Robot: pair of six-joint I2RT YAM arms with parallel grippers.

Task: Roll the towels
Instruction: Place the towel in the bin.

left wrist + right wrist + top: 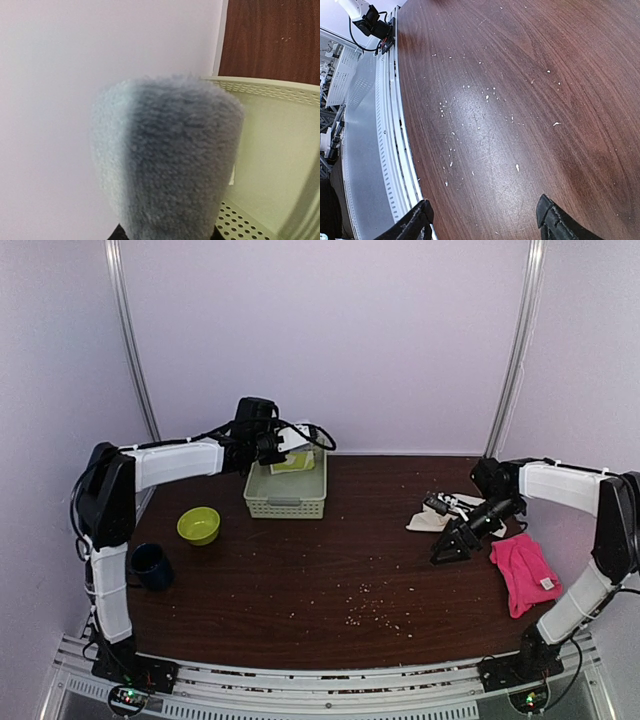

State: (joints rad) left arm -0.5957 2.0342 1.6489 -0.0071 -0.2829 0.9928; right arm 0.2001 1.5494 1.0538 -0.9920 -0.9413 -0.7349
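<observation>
While the left gripper clasps a blue towel, the right gripper gapes empty.

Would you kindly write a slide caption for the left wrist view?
Rolled light blue towel up close, pale perforated basket behind it.

From above and behind both arm bases, the overhead camera looks down and forward across the whole desk to the back wall, taking it in from afar. The left wrist camera sits right up against a light blue towel, with the basket wall beside it; overhead shows that basket too. The right wrist camera looks down past its end effector at the crumb-speckled near desk and front rail, ground the overhead view shares.
</observation>
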